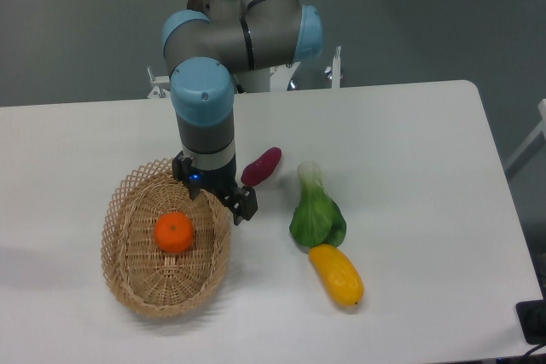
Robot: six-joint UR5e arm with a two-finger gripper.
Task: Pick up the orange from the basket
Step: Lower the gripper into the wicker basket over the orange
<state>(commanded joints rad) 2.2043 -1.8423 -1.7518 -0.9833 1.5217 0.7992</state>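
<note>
At the lower left of the frame the basket (128, 283) sits on the white table (409, 151), and the orange (174, 233) rests on its woven floor, a little above the basket's middle, free of the walls. It looks light, firm and smooth-skinned, so being round it could roll or slip out of a loose pinch; the safest hold is probably across its widest girth, fingers coming straight down either side of the dimple. Right of the basket lie a yellow fruit (336, 275) and a leafy green vegetable (316, 210), with a purple vegetable (260, 167) further up. The gripper (223, 196) hangs over the basket's upper right rim, above and right of the orange, not touching it. Its fingers look spread with nothing between them. The arm (205, 117) drops near-vertically from its joints at the top of the frame
</note>
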